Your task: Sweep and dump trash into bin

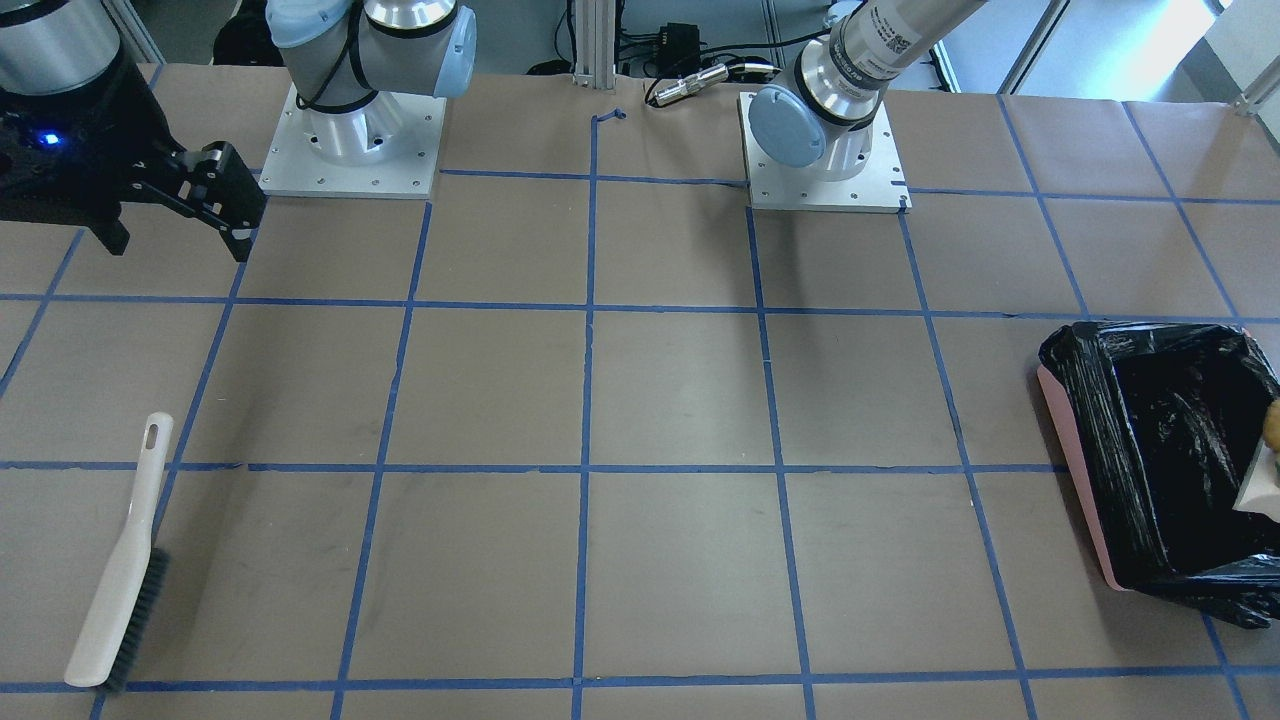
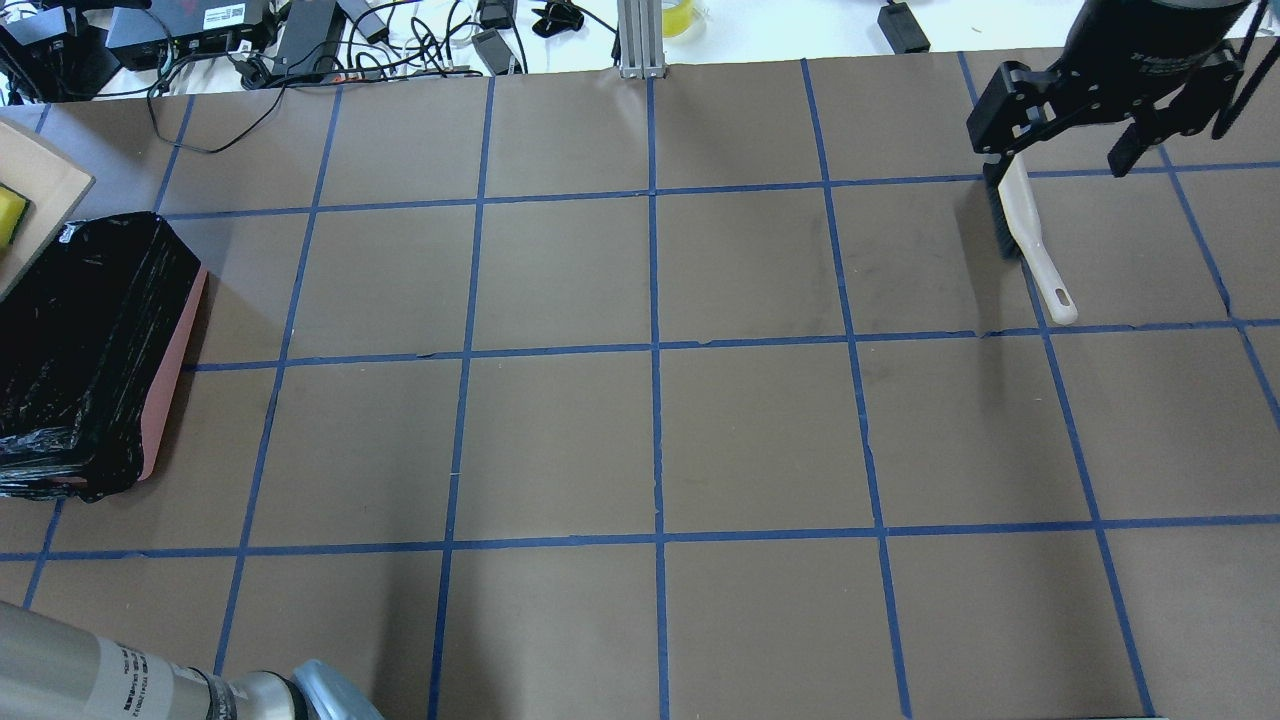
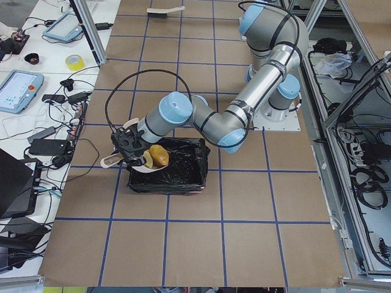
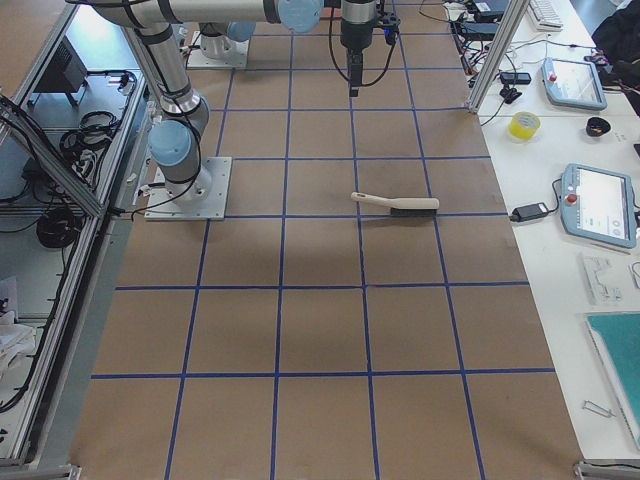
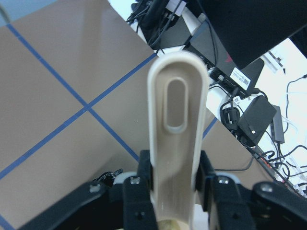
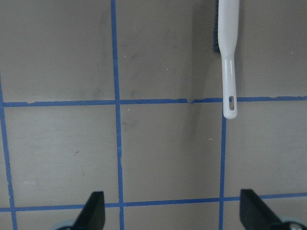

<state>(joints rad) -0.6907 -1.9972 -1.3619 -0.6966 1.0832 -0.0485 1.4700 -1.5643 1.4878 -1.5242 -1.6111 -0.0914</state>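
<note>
**Dustpan held over the lined bin, hand brush lying across the worktop**

The left end effector (image 5: 175, 168) was clamped on the beige dustpan's handle (image 5: 177, 120), its fingers pressed against both sides. It held the dustpan (image 3: 109, 162) over the pink bin (image 3: 183, 177), which was lined with a black bag. This looked like the dumping stage, with the pan kept above the opening so the trash would fall inside. A golden-yellow lump (image 3: 159, 155) sat on the pan over the bag and had not yet dropped.

The right end effector (image 2: 1060, 150) hung with its fingers apart and nothing between them, above the worktop near the handle end of the hand brush (image 2: 1030, 240). The brush lay flat on the brown gridded worktop (image 2: 650, 430). Sweeping appeared to be finished, since no loose trash showed on the worktop.

In the overhead view the bin (image 2: 175, 370) sat at nine o'clock and the brush at two o'clock, well apart. Only this view showed a small yellow block with a green side (image 2: 10, 215) on the pan (image 2: 40, 195), at ten o'clock. It hid the left end effector.

The front-facing view showed the bin's pink wall (image 1: 1080, 460) at three o'clock. A sliver of pan (image 1: 1262, 480) and the lump (image 1: 1274, 425) were cut off by the frame edge. The left wrist view confirmed the grip. The right wrist view showed the open fingers with the brush handle (image 6: 229, 72) at one o'clock. The pale crescent piece could not be made out for certain.
</note>
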